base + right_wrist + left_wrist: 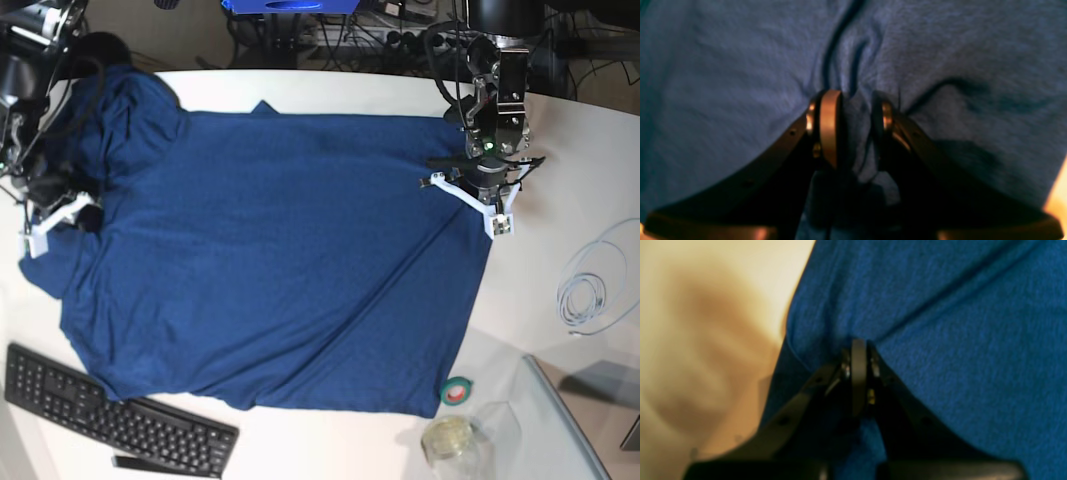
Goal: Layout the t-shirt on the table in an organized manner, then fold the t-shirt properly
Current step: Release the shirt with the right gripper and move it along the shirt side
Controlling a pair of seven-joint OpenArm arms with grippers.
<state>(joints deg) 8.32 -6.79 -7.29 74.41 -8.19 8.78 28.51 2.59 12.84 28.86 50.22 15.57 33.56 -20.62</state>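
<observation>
Base view, seen from above: dark navy t-shirt (pixel 270 260) lies spread over most of the white desk (pixel 560 200), long axis running left to right across the frame. Left claw (pixel 478 190), at frame right, is clenched on the shirt's right edge. Right claw (pixel 55 215), at frame left, has a fabric ridge betw. its pads, jaws part-way in; can't tell if gripped. Each claw sits at opposite ends of the cloth, so tensioning it likely means moving apart along that axis.
</observation>
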